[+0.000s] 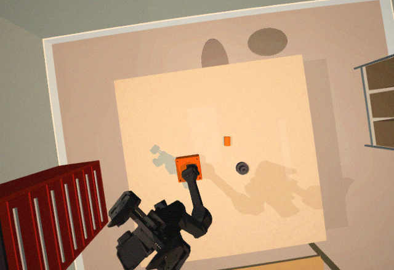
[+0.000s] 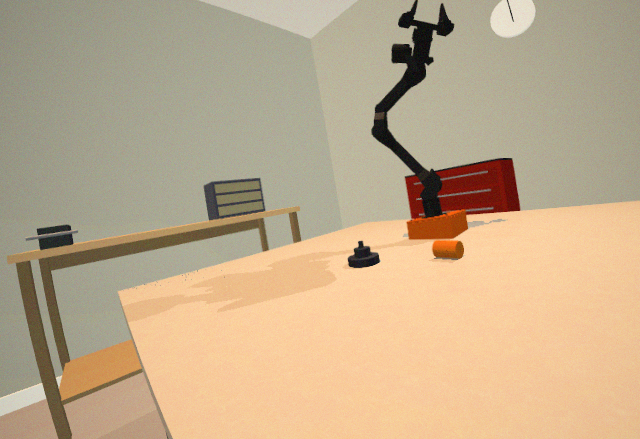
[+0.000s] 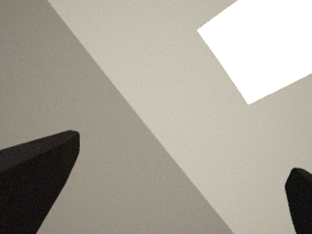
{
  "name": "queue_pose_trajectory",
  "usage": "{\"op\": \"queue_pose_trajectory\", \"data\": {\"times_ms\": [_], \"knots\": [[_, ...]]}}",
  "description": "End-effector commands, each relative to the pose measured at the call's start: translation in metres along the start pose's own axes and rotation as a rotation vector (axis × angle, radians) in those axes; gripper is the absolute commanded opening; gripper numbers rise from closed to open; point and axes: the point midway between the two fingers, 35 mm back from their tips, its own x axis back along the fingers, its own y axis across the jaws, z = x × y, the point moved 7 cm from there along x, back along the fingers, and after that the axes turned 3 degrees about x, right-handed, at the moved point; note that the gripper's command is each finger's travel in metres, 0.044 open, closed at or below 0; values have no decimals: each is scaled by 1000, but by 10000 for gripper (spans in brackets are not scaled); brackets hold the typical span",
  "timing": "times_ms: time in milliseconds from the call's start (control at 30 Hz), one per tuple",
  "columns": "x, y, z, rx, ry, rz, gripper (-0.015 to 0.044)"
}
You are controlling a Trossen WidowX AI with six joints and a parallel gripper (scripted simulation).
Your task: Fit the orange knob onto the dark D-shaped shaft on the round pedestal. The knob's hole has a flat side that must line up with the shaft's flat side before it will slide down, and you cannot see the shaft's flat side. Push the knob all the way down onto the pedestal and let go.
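Note:
The orange knob [image 1: 226, 141] [image 2: 447, 249] lies on its side on the table; its hole cannot be made out. The dark round pedestal [image 1: 238, 171] [image 2: 363, 260] stands upright on the table, apart from the knob. Its short shaft [image 2: 360, 244] points up and is bare; its flat side cannot be made out. My gripper [image 2: 429, 1] [image 3: 186, 161] is open and empty, raised high above the table with its fingers pointing upward, far from knob and pedestal. The wrist view shows both fingers wide apart against the wall and ceiling, with neither knob nor pedestal in it.
The arm's orange base block [image 1: 178, 162] [image 2: 431, 229] stands on the table [image 1: 165, 108] [image 2: 387, 341], near the knob and pedestal. A red drawer cabinet [image 1: 44, 216] [image 2: 460, 186] stands beyond the table. A side bench [image 2: 170, 227] bears a small drawer unit [image 2: 238, 197].

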Motion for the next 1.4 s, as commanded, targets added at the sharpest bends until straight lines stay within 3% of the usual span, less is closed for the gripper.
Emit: {"op": "queue_pose_trajectory", "data": {"times_ms": [0,300,633,1033,1367], "knots": [[1,38,40,102,137,-134,440],[23,108,156,283,496,-434,440],[93,128,287,427,946,-710,440],[227,100,403,379,1595,-948,440],[367,47,437,151,2240,-1040,440]]}}
